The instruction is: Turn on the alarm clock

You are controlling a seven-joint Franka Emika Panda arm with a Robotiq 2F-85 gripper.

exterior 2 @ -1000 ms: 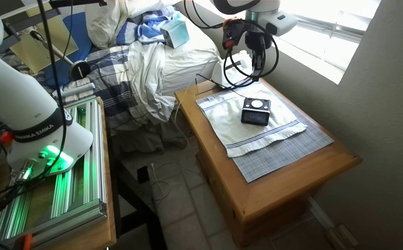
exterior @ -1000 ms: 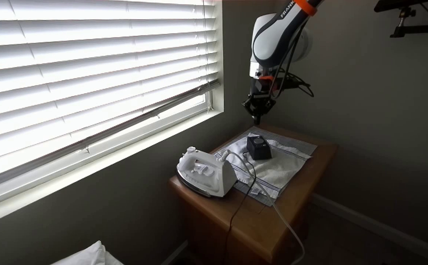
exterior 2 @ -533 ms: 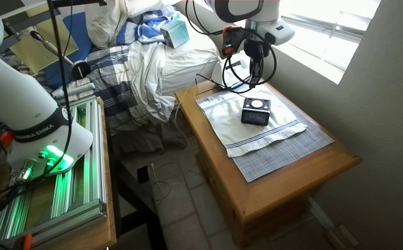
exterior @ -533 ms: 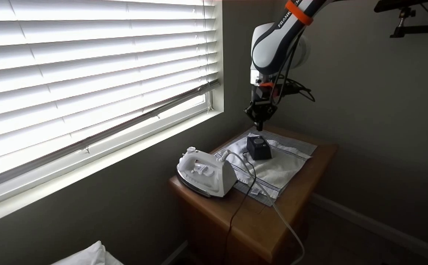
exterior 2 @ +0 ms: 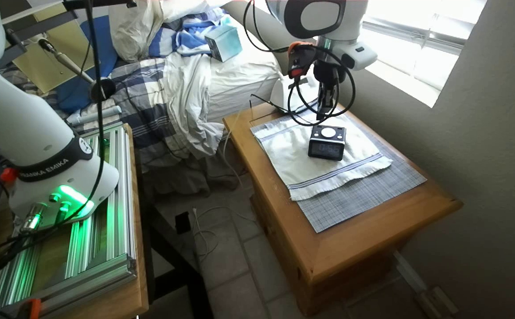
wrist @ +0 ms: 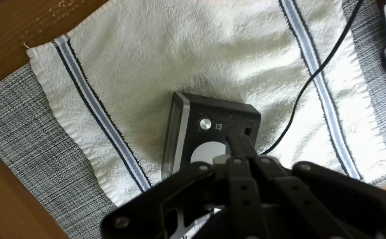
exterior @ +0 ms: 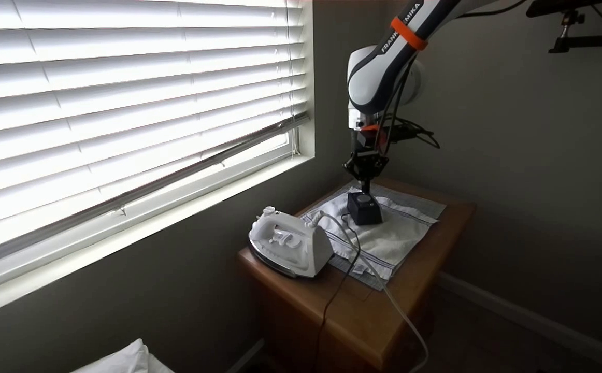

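Observation:
The alarm clock (exterior: 366, 215) is a small dark box standing upright on a white towel. In an exterior view the clock (exterior 2: 327, 148) shows dim digits on its front and a round light button on top. In the wrist view the clock (wrist: 224, 109) also shows a small silver knob and a slot on its top face. My gripper (exterior: 365, 190) is shut and empty, pointing down, with its tips at the clock's rear top edge. The gripper also shows in an exterior view (exterior 2: 321, 116) and in the wrist view (wrist: 241, 137), where it partly covers the round button. I cannot tell whether it touches.
A white iron (exterior: 290, 243) with a cord stands near the table's window-side end. The clock's black cord (wrist: 307, 86) runs across the towel (exterior 2: 279, 155). The towel lies on a grey placemat (exterior 2: 364, 204) on a wooden table (exterior 2: 328, 252) against the wall.
My gripper has come down from above and behind the clock to its top rear edge. It has stayed shut. The clock, the towel and the iron have not moved.

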